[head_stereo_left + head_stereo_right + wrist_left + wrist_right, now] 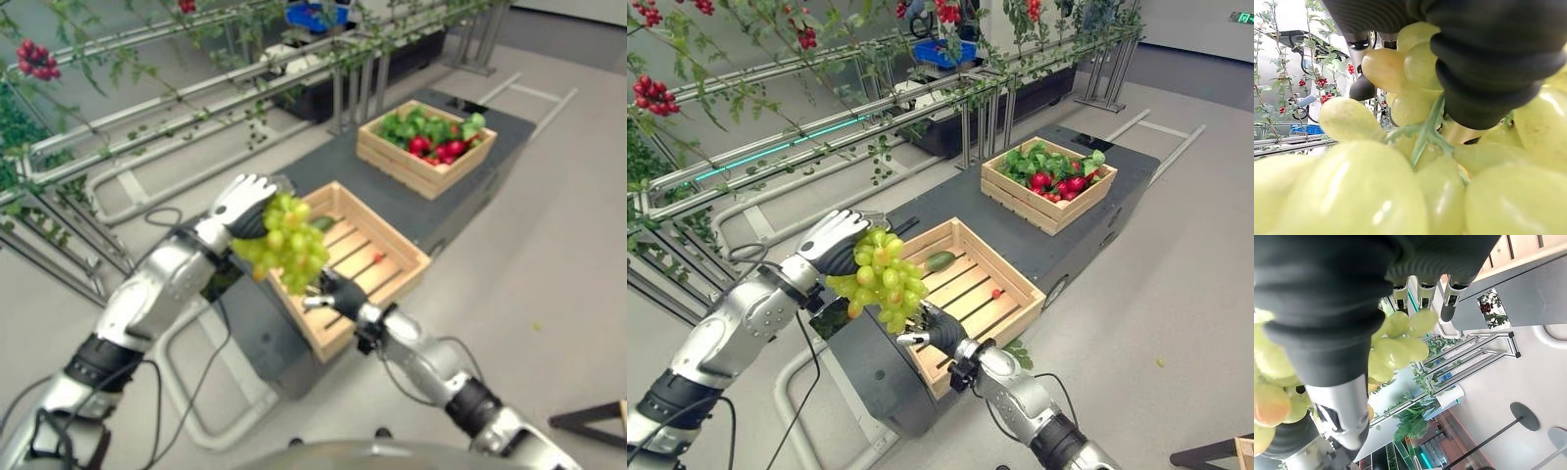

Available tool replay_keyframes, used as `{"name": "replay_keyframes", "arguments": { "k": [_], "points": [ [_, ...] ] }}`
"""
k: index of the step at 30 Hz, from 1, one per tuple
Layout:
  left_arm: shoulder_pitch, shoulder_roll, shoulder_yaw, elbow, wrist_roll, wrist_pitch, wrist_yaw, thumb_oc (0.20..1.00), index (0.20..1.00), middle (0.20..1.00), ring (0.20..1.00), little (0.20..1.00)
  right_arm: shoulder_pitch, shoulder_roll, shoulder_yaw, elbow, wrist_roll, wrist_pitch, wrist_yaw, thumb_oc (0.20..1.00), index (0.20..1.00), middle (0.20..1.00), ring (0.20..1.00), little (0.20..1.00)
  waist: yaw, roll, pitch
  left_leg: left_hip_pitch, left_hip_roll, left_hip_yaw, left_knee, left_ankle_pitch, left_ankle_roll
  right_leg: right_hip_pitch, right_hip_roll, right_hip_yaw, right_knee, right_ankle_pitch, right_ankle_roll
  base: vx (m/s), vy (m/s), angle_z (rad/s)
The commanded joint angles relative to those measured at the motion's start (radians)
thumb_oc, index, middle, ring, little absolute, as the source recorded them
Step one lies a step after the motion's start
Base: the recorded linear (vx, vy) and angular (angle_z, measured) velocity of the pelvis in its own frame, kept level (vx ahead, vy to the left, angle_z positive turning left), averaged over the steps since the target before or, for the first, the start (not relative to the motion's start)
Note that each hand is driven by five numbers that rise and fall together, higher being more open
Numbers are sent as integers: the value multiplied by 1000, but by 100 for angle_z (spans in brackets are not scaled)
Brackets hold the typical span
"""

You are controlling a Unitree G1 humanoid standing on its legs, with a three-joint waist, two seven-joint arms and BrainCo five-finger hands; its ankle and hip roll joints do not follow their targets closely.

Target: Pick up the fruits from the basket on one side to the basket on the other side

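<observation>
While left hand (831, 241) grips grapes (880, 277) — dark platform (950, 206), seemingly greenhouse.

Left hand (830, 241) gripping green grape bunch (880, 277) above near crate (972, 277), right hand (933, 331) just below

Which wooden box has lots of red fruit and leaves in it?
The far crate, farther from the robot on the dark platform, is packed with red fruit and green leaves. The near crate, by the grapes, is almost empty.
</observation>
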Motion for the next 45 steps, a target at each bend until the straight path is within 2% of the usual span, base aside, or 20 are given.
{"name": "replay_keyframes", "arguments": {
  "k": [1, 10, 20, 31, 38, 45],
  "points": [
    [-67, -7, 19, -40, -41, -22, 50, 200, 200, 200, 200, 200, -91, 56, 21, 10, 98, -47, 8, 1000, 1000, 1000, 1000, 1000, 10, -12, -48, 46, -70, 17, 29, -178, 40, -7, -26, 33, 13, -81, 44, 0, 0, 0],
    [-85, -14, 1, -54, -38, -28, 56, 200, 200, 200, 200, 200, -119, 108, 40, 106, 165, -48, 8, 1000, 1000, 1000, 1000, 1000, 18, -13, -51, 47, -71, 16, 29, -180, 40, -5, -26, 33, 11, -79, 44, 0, 0, 0],
    [-103, -29, -26, -54, -44, -41, 51, 200, 200, 200, 200, 200, -121, 162, 63, 187, 273, -37, 49, 1000, 1000, 1000, 1000, 1000, 22, -14, -55, 52, -70, 18, 27, -181, 39, -1, -25, 32, 9, -82, 42, 0, 0, 0],
    [-97, -45, -31, -26, -52, -49, 67, 200, 200, 200, 200, 200, -96, 206, 57, 230, 347, -79, 67, 1000, 1000, 1000, 1000, 1000, 18, -7, -60, 52, -70, 23, 25, -180, 37, -1, -22, 31, 7, -84, 42, 0, 0, 0],
    [-70, -41, 0, -19, -57, -47, 73, 200, 200, 200, 200, 200, -62, 194, 50, 216, 340, -87, 66, 1000, 1000, 1000, 1000, 1000, 11, -5, -63, 54, -70, 25, 22, -181, 36, -2, -20, 32, 7, -84, 41, 0, 0, 0],
    [-22, -19, 51, -6, -41, -32, 85, 200, 200, 200, 200, 200, -39, 141, 42, 151, 275, -87, 43, 1000, 1000, 1000, 1000, 1000, 7, -11, -66, 56, -64, 26, 20, -180, 33, -1, -18, 32, 6, -85, 41, 0, 0, 0]
  ]
}}
